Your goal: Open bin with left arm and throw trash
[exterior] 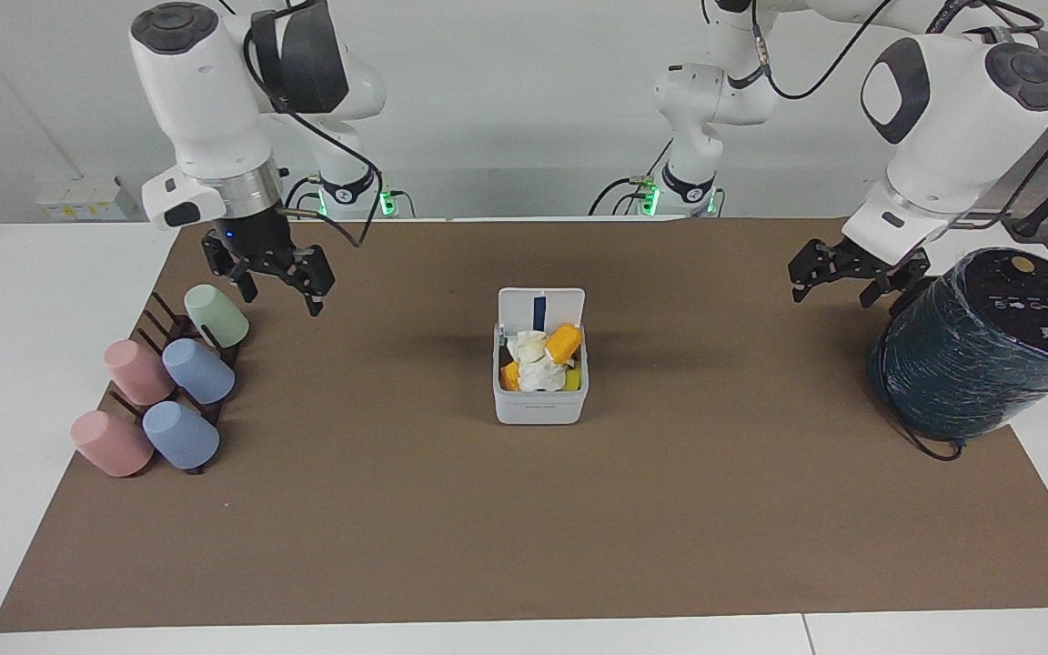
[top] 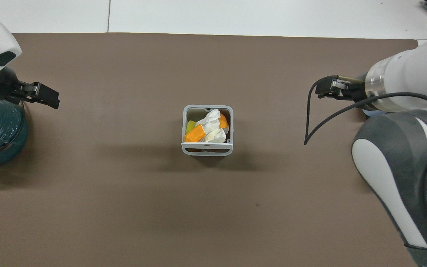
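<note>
The white bin stands mid-mat with its lid tipped up on the side nearer the robots; it also shows in the overhead view. Inside lie a crumpled white tissue, a cream wad and an orange lump; the tissue and an orange piece also show from overhead. My right gripper is open and empty, up over the mat beside the green cup. My left gripper is open and empty, over the mat beside the dark cylinder.
A large dark film-wrapped cylinder stands at the left arm's end of the table. A dark rack holds a green cup, pink cups and blue cups at the right arm's end.
</note>
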`<state>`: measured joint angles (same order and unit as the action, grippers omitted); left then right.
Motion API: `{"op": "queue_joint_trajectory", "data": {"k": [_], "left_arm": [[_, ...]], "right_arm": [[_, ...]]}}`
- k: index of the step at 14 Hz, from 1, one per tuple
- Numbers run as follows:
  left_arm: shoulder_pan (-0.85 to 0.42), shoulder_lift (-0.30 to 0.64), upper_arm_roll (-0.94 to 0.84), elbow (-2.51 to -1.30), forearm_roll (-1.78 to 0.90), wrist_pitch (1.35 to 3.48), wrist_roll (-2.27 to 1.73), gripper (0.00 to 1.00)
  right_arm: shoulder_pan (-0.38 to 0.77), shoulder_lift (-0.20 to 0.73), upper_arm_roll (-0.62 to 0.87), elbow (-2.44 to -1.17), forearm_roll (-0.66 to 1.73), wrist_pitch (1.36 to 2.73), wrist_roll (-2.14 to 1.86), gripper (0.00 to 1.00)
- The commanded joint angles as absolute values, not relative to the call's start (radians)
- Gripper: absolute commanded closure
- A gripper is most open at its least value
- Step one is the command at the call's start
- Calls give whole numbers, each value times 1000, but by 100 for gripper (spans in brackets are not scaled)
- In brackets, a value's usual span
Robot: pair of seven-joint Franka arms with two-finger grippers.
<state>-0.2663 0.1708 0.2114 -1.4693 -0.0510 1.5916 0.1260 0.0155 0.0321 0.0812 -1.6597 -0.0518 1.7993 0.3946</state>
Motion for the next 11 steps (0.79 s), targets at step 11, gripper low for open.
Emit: {"op": "queue_joint_trajectory", "data": {"k": [11], "left_arm": [[-259, 124, 213, -1525, -23, 1600, 123, 0]], "right_arm": [[-11, 2, 97, -1644, -58, 1644, 255, 0]]}}
